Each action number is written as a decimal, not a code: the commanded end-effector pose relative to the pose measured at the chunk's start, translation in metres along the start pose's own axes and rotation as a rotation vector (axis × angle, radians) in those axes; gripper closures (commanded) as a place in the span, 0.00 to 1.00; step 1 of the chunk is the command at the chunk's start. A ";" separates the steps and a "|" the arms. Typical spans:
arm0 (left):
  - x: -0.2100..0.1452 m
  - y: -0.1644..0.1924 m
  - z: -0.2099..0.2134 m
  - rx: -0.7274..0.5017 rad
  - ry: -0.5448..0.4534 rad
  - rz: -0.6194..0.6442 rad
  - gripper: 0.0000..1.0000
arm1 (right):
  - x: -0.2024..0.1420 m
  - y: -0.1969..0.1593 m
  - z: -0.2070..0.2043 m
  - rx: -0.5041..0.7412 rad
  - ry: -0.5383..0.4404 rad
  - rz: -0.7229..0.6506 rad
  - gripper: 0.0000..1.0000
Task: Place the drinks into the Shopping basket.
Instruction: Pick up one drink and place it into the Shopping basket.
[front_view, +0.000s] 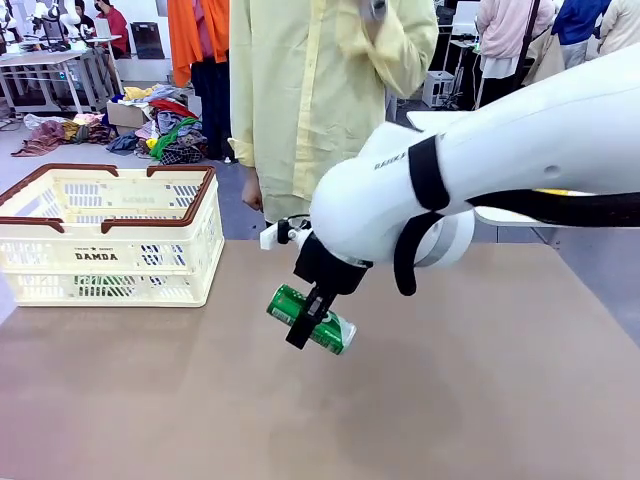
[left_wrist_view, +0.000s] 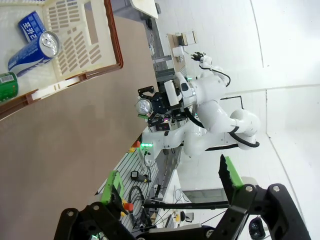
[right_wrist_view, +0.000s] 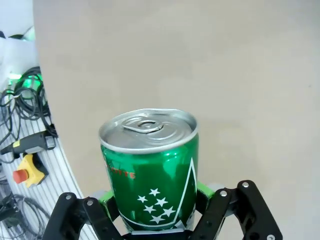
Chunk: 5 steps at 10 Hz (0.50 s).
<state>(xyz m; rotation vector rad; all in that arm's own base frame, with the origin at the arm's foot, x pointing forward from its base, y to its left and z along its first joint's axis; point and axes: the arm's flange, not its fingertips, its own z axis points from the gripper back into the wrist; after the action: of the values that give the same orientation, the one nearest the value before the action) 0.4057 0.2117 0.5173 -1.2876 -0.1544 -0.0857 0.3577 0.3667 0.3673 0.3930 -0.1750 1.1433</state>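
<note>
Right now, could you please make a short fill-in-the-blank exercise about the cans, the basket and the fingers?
1. The right gripper holds a ____ can above the table.
2. The left gripper's fingers stand ____.
3. The blue POCARI can lies inside the ____.

Missing words: green; open; Shopping basket

White and glossy, the right arm (front_view: 480, 170) has rounded, bulbous joints, a black band around its shell and a black cable looping under it. Its gripper (front_view: 310, 325) is black. On the left gripper (left_wrist_view: 170, 190) there are green pads (left_wrist_view: 226, 172) on angular black fingers with silver screws. Across the table, the person (front_view: 310, 90) wears a pale yellow long-sleeved shirt.
</note>
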 end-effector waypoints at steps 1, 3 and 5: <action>-0.004 -0.001 -0.002 0.002 0.003 -0.003 0.00 | -0.003 -0.002 0.016 0.002 0.003 -0.013 1.00; -0.004 -0.001 -0.002 0.002 0.003 -0.003 0.00 | -0.003 -0.002 0.016 0.002 0.003 -0.013 1.00; -0.004 -0.001 -0.002 0.002 0.003 -0.003 0.00 | -0.003 -0.002 0.016 0.002 0.003 -0.013 1.00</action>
<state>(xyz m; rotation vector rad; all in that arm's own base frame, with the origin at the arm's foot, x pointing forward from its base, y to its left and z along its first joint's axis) 0.4057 0.2117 0.5172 -1.2877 -0.1543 -0.0856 0.3602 0.3599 0.3741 0.3951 -0.1684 1.1354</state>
